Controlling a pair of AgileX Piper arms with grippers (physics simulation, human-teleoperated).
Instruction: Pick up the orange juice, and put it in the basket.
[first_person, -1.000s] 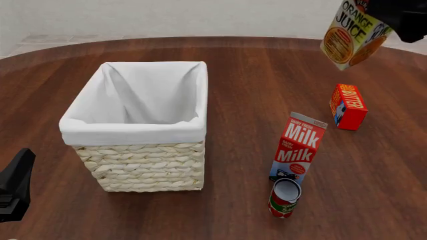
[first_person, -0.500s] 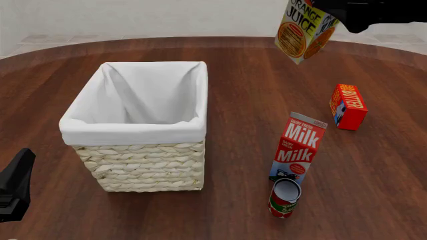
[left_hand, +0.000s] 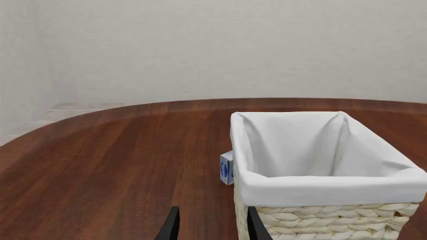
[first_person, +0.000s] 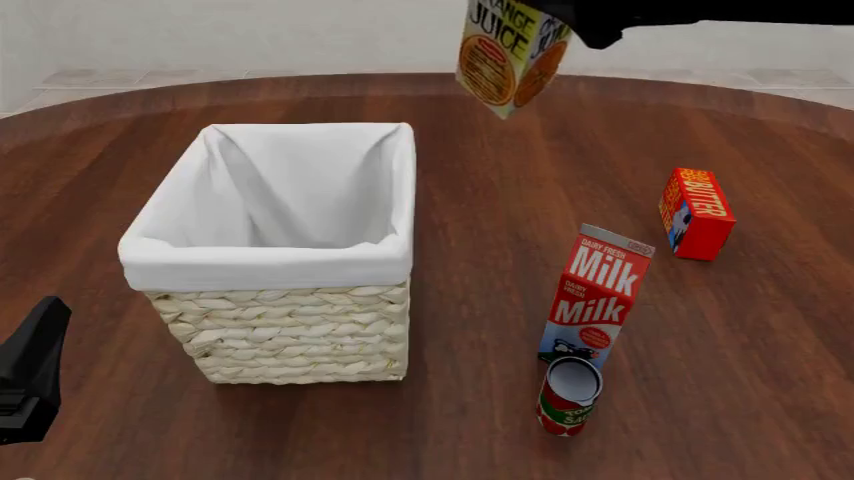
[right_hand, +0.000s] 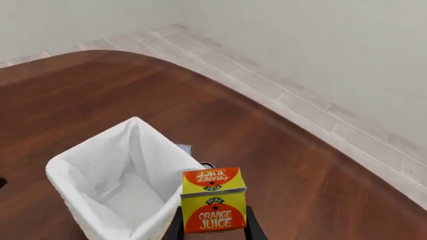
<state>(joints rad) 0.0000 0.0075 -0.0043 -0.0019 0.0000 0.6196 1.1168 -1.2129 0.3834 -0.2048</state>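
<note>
The orange juice (first_person: 507, 55), a yellow-green carton with orange pictures, hangs tilted high above the table, behind and to the right of the basket's far right corner. My right gripper (first_person: 571, 18) is shut on its top end. In the right wrist view the carton (right_hand: 213, 207) sits between the two fingers (right_hand: 175, 229), with the basket (right_hand: 65, 176) below and ahead. The basket (first_person: 267, 262) is cream wicker with a white lining and stands left of centre, with nothing in it. My left gripper (first_person: 30, 372) is low at the front left, open and empty (left_hand: 213, 229), close to the basket (left_hand: 320, 184).
A red-and-white Milk carton (first_person: 598, 295) stands right of the basket. A red can (first_person: 571, 396) stands just in front of it. A red-orange butter box (first_person: 697, 213) stands further right. A small blue-and-white object (left_hand: 227, 169) peeks out beside the basket in the left wrist view.
My right gripper has carried the orange juice to the left, from the table's far right toward the basket. The left arm has not moved.
</note>
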